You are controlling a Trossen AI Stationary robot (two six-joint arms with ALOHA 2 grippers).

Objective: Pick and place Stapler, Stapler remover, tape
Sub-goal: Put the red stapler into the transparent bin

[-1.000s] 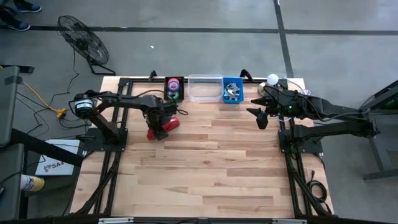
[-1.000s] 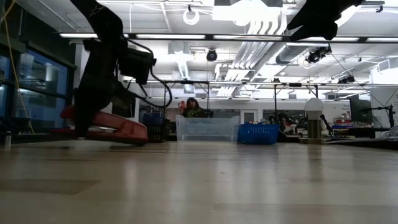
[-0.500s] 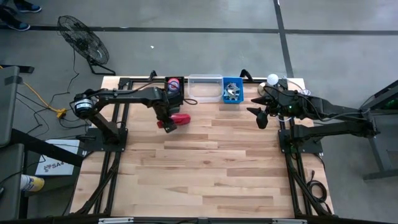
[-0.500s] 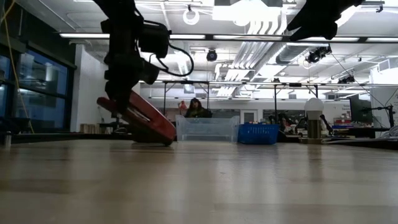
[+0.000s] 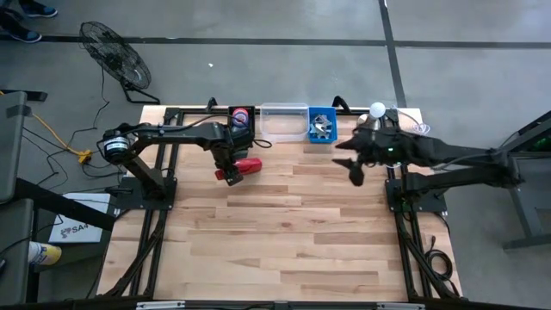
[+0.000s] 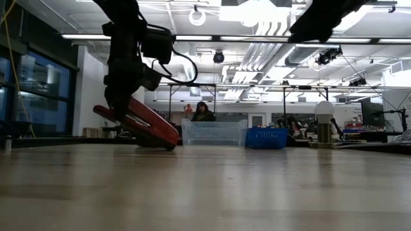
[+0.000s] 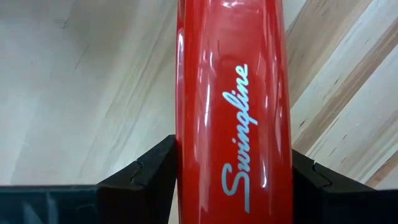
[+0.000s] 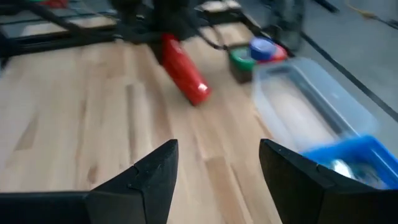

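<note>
Item 1 — stapler (image 5: pixel 244 166): red, long; gripped crosswise by the left gripper (image 5: pixel 231 169), w/ jaws closed on both flanks, as seen in the left wrist view. Tilted in the low view (image 6: pixel 138 124): gripped end high, free end down at/near the table (image 5: pixel 284 232); contact can't be told. Located at approx. 11 o'clock of the table in the high view, just off the black bin (image 5: pixel 241 122).

Item 2 — clear bin (image 5: pixel 284 122) and blue bin (image 5: pixel 321 125): set at 12 o'clock along the far edge, beside the black bin w/ tape rolls.

Item 3 — right gripper (image 5: pixel 354 165): hovering at approx. 1 o'clock, jaws parted, nothing held.

Risks, as judged:
- Nose may be dragged on the wood if carried this low; pivot in the grip could follow.
- Smooth glossy shell: slip likely if swung fast.
- Long body could be caught on a bin rim if lowered while tilted; bin may be tipped or shoved.
- Arms could be brought too close if both are sent to the bins together.
</note>
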